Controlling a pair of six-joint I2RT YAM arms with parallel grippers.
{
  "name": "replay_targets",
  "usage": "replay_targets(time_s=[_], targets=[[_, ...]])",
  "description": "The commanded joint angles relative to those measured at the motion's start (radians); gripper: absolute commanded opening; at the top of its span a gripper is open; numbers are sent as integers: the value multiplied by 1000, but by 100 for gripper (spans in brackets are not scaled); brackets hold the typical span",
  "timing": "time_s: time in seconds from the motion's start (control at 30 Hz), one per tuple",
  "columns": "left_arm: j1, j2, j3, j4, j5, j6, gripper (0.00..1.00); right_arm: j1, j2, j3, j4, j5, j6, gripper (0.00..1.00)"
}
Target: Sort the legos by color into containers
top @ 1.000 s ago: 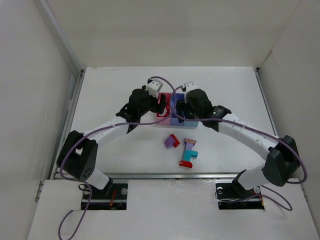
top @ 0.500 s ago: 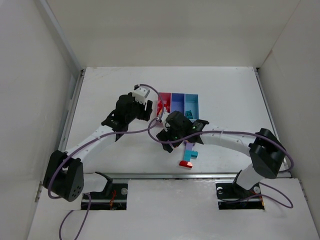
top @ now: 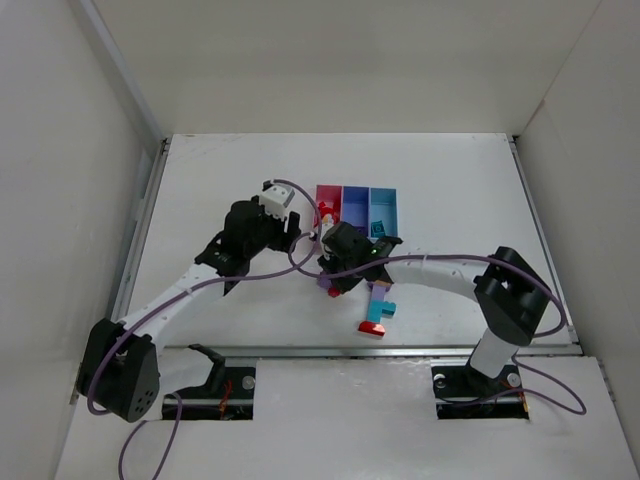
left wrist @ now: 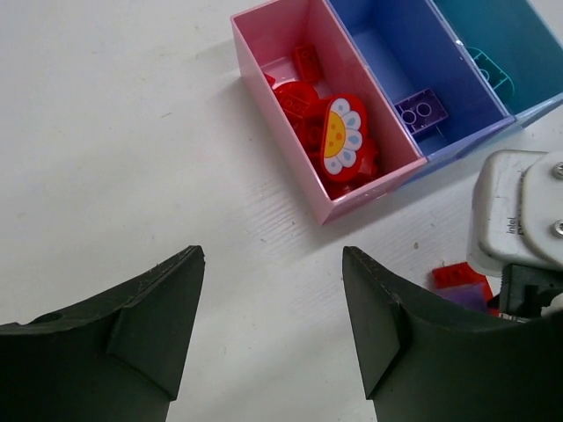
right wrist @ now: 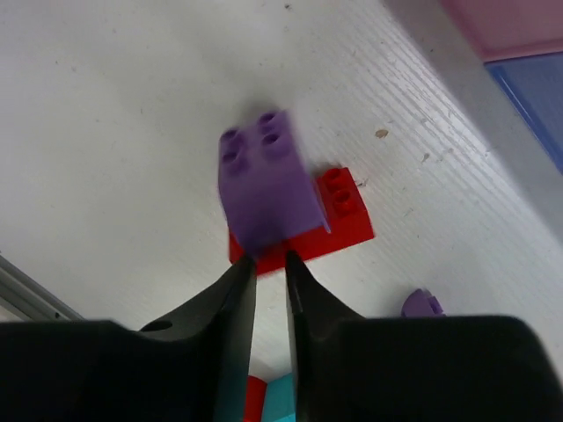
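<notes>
Moved: right gripper [right wrist: 270,260] has swung from the bins [top: 356,187] down to the loose bricks; left gripper [left wrist: 273,257] has drawn back beside the pink bin [left wrist: 278,119].
Right gripper: fingers nearly together, tips at the near edge of a purple brick [right wrist: 266,185] sitting on a red plate [right wrist: 347,230]; whether they grip it is unclear.
Left gripper: fingers wide apart, nothing between them, above bare table.
Done: red pieces [left wrist: 339,136] in the pink bin; one purple piece [left wrist: 420,112] in the middle bin [left wrist: 387,61]; a teal piece [left wrist: 488,69] in the teal bin [left wrist: 493,31].
Left: the purple-on-red pair and a mixed clump [top: 378,308] nearer the arms, likely needing pulling apart.
</notes>
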Motion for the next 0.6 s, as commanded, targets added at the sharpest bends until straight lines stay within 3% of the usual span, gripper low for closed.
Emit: replay_targets(time_s=[0.0,0.13,0.27,0.33,0.37,0.57], targets=[[-2,-37,-17,27,48,2,60,-3,12,46,-1,33,36,23],[-2,-37,-17,18,100,45,59,-3,12,46,19,45,55,5],[-2,-46,-37,18,177,147,59,-3,-10,46,30,45,55,4],[-2,-46,-49,18,226,257,62,-3,-10,37,21,45,55,12],[-2,-46,-58,18,238,294,63,-3,-23,26,21,45,55,31],[-2,-24,-58,-33,330,498,67,-3,-114,-27,72,67,64,48]])
